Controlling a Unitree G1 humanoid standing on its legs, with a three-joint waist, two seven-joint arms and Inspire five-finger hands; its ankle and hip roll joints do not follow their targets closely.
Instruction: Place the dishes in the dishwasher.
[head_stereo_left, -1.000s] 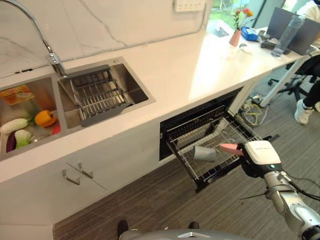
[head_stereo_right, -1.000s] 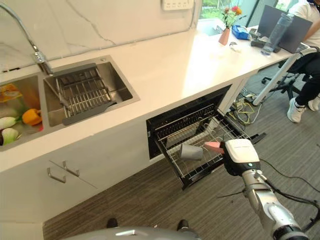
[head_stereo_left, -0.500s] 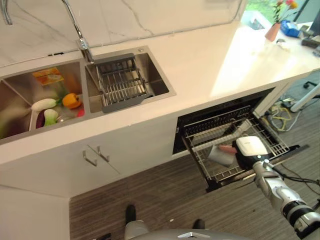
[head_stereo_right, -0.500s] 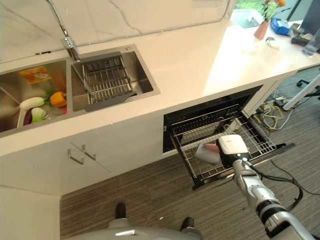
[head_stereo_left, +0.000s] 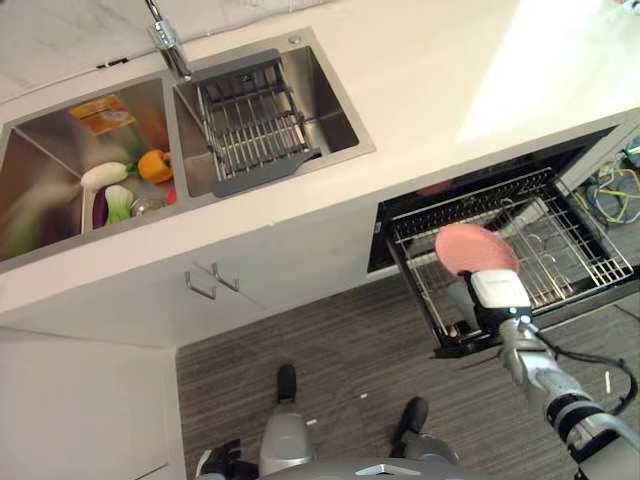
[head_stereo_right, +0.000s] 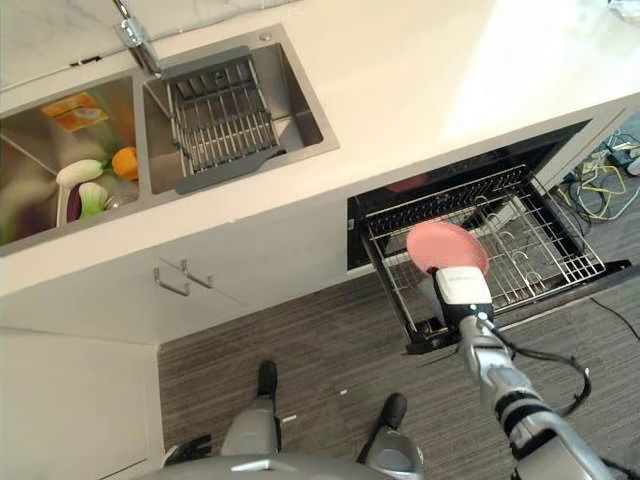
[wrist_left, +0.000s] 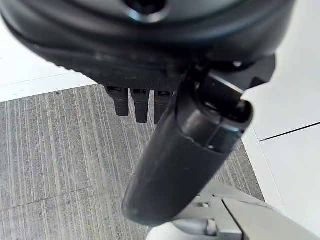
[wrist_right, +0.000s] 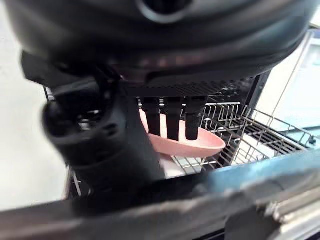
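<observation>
White surface (head_stereo_left: 420, 70) carries a double sink (head_stereo_left: 330, 120) above the pulled-out dishwasher rack (head_stereo_right: 540, 240). Your right hand (head_stereo_right: 458, 292) covers the near edge of the pink plate (head_stereo_right: 445, 246), a round shallow dish held over the rack; its fingers are opening. Left hand (wrist_left: 185, 155) hangs relaxed above the floor.

My two head eyes look steeply down, sharing the desk (head_stereo_left: 420, 70) and the pulled-out dishwasher rack (head_stereo_left: 560, 250). My wrist cameras peer closely along each hand: left toward the floor (wrist_left: 55, 150), right into that rack (wrist_right: 250, 127).
</observation>
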